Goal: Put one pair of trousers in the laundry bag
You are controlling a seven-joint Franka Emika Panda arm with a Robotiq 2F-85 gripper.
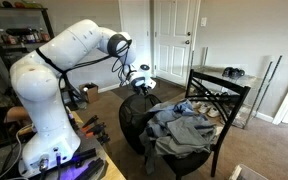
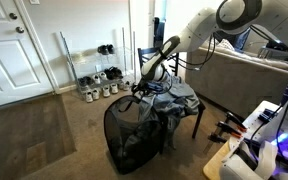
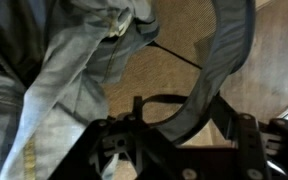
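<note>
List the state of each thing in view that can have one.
tool: open, gripping nothing
laundry bag: upright, mouth open
jeans: crumpled, not gripped
clothes: piled on the chair
chair: upright
door: shut

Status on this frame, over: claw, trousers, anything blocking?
Claw above laundry bag rim, open. Denim trousers hanging by the rim, in or out unclear. Clothes pile heaped right beside bag.
</note>
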